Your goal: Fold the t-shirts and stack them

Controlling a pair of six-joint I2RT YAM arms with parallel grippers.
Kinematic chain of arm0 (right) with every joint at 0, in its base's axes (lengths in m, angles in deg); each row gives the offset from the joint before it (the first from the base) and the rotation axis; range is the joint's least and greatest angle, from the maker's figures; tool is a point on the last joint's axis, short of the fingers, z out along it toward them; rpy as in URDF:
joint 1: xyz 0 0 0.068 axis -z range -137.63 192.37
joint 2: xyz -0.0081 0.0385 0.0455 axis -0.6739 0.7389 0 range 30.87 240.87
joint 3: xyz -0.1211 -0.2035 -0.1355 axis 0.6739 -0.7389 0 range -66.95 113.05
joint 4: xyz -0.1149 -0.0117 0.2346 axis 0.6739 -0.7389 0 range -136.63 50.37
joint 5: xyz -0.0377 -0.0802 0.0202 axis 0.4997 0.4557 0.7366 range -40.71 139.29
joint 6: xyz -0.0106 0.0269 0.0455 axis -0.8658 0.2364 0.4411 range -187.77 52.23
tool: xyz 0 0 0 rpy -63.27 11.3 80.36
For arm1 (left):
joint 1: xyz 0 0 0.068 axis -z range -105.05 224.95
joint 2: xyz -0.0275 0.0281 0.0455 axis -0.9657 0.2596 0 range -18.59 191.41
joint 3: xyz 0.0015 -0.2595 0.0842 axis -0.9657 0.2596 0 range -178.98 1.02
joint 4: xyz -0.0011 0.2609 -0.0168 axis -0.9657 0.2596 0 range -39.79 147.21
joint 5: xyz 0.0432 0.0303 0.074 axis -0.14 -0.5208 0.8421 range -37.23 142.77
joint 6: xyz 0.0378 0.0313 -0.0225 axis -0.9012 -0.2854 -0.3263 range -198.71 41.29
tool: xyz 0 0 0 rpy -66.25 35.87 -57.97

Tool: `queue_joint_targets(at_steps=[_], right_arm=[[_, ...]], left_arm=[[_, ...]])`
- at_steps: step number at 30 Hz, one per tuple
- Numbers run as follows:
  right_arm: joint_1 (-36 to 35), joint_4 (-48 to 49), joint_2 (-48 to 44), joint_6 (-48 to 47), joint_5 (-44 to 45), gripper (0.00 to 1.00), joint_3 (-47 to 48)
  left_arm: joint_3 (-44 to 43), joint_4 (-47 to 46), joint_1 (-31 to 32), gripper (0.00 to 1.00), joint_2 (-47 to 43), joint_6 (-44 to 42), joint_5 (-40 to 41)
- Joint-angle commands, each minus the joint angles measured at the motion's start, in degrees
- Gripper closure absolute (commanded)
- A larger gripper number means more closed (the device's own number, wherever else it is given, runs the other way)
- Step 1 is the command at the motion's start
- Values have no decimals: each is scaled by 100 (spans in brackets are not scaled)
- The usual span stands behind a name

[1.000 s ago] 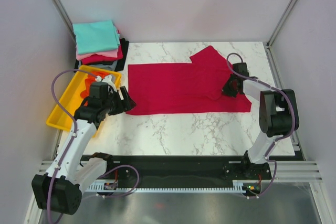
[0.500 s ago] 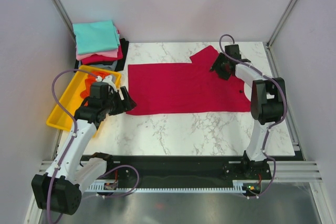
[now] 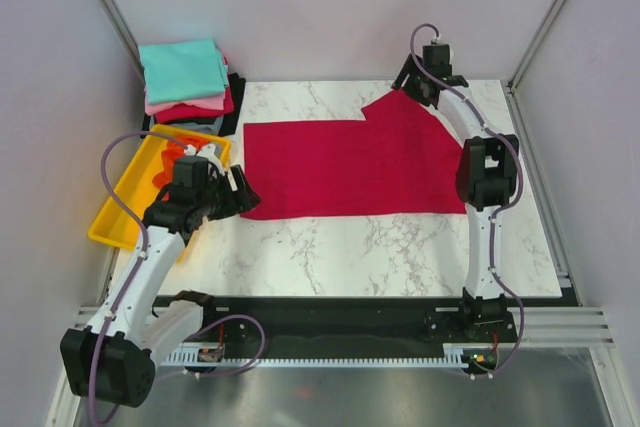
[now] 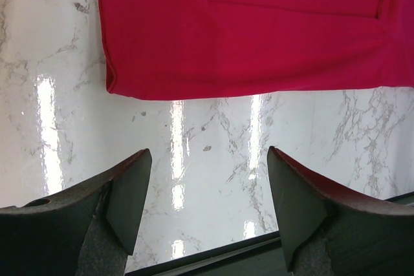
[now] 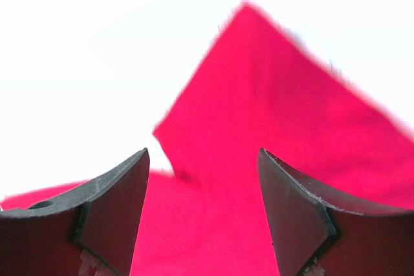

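Observation:
A crimson red t-shirt (image 3: 350, 167) lies spread flat on the marble table, with one sleeve (image 3: 400, 107) pointing to the back right. My right gripper (image 3: 413, 85) hovers open just above that sleeve's tip at the far edge. In the right wrist view the red sleeve (image 5: 272, 114) shows between the open jaws of that gripper (image 5: 204, 185), and nothing is held. My left gripper (image 3: 240, 195) stands open beside the shirt's near left corner. In the left wrist view the shirt (image 4: 246, 37) lies ahead of that gripper (image 4: 207, 179), which has bare marble under it.
A stack of folded t-shirts (image 3: 185, 72), teal on top, sits at the back left corner. A yellow tray (image 3: 115, 217) holding an orange t-shirt (image 3: 163, 169) stands along the left edge, beside my left arm. Frame posts rise at both back corners.
My right gripper opened and let go of the red sleeve, then swung from the shirt's right side to the far edge. The left arm has not moved.

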Motion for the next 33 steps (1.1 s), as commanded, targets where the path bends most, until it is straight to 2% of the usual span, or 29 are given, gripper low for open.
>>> queue_joint_targets(at_steps=[1,2,5,10,14,20,24,28,33], right_arm=[[13,-20,752,-411,327,25,1163],[13,-46,1137,-455,389,25,1740],[13,-20,1701,-561,651,24,2525],[110,542,2142,-403,776,26,2703],[136,613,2660,-386,846,26,3239],[127,683,2916,-307,794,27,3275],[57,788,3083,-218,679,35,3363],[-5,973,3303,-122,653,37,3503],[-101,894,3444,-43,591,55,3442]], left_arm=[[30,-58,50,20,62,-210,-79],[39,-58,50,20,63,-210,-97],[21,-58,59,20,133,-219,-132],[21,-66,68,20,195,-219,-150],[30,-58,76,21,203,-210,-132],[39,-58,94,20,151,-210,-123],[39,-58,129,20,168,-201,-141],[39,-58,138,20,168,-219,-150],[48,-58,138,20,203,-236,-176]])
